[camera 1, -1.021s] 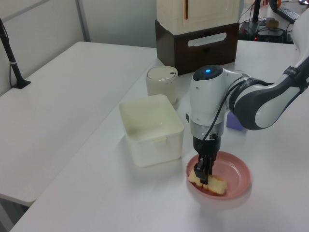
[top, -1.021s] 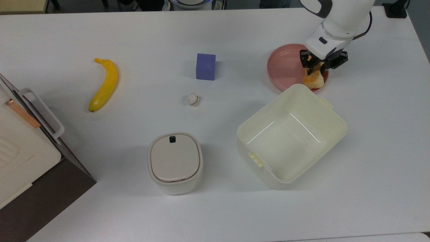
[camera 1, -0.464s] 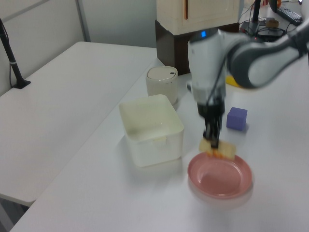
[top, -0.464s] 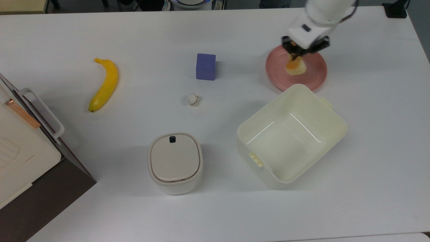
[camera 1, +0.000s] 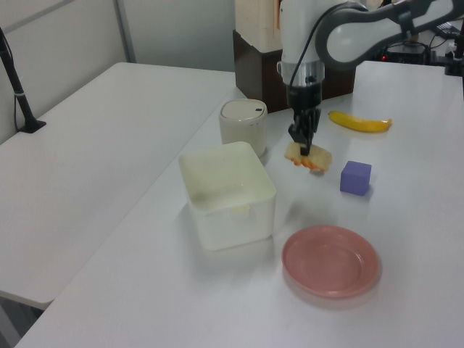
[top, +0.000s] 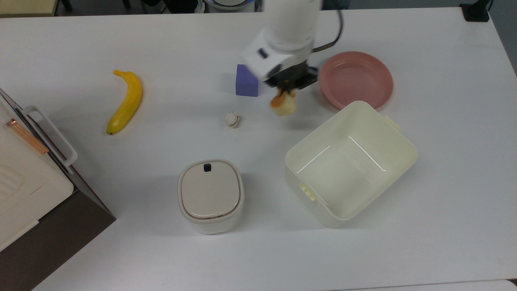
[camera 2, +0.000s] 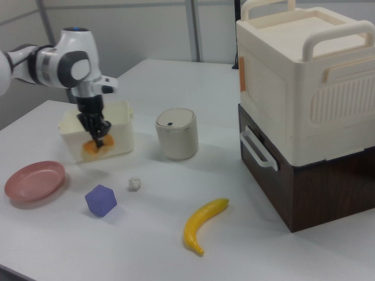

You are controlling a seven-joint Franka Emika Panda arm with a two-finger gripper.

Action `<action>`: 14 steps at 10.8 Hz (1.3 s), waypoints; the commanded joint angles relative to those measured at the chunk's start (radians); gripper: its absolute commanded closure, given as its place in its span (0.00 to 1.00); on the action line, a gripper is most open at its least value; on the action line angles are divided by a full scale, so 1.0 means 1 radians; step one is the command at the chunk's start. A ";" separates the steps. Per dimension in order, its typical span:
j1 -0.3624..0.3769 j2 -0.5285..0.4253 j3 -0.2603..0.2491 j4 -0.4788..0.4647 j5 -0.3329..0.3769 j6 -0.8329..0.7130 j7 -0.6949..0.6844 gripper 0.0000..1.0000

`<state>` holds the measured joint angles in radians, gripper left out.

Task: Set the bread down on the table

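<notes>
A glossy white arm [camera 1: 304, 29] with grey joint bands, a black cable and a black pincer [camera 1: 303, 138].

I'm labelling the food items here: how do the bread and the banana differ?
The bread is short and stubby, orange on pale cream; the banana is long, curved and yellow all over. The bread hangs in the gripper above the table; the banana lies flat on it, apart from the arm. Both are off the plate.
</notes>
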<state>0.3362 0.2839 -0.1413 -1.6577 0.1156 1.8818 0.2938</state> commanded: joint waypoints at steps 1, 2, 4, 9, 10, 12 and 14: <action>0.000 0.008 -0.096 0.006 0.050 0.019 -0.056 0.00; 0.004 0.005 -0.134 0.007 0.052 0.014 -0.083 0.00; 0.001 0.004 -0.165 0.007 0.052 0.013 -0.122 0.00; 0.017 0.004 -0.166 0.007 0.006 0.013 -0.143 0.00; 0.017 0.004 -0.165 0.007 0.003 0.014 -0.145 0.00; 0.018 0.001 -0.159 0.007 -0.005 0.014 -0.143 0.00; 0.008 -0.035 -0.153 0.007 -0.075 0.014 -0.206 0.00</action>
<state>0.3437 0.2939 -0.2961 -1.6472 0.1109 1.8972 0.1617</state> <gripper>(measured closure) 0.000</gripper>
